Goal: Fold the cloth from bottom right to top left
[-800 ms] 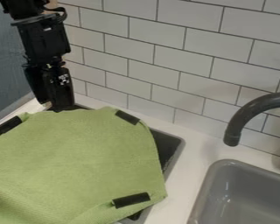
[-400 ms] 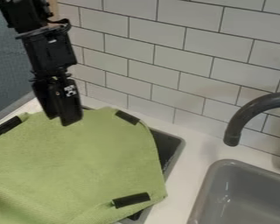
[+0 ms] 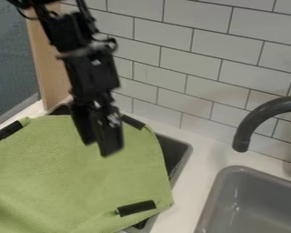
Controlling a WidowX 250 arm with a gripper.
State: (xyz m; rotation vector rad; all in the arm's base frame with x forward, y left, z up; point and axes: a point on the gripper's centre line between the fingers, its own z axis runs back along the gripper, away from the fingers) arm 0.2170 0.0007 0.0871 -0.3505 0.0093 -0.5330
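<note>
The gripper (image 3: 97,149) hangs over the upper middle of the green cloth (image 3: 69,177), its two fingers a little apart and nothing seen between them. How high it is above the cloth is hard to judge. Spread out over a dark basin, the cloth has black clips or strips at its upper left, its upper right and its lower right corner (image 3: 136,208). The gripper partly covers the upper right strip (image 3: 134,122).
The dark basin's rim (image 3: 185,148) shows right of the cloth. Farther right are a grey sink (image 3: 233,170) and a dark curved faucet (image 3: 251,123). A white tiled wall (image 3: 172,68) stands behind, with a wooden panel (image 3: 47,63) at the upper left.
From the cloth's upper left edge, the gripper has moved right and toward the camera, over the cloth. The cloth looks the same.
</note>
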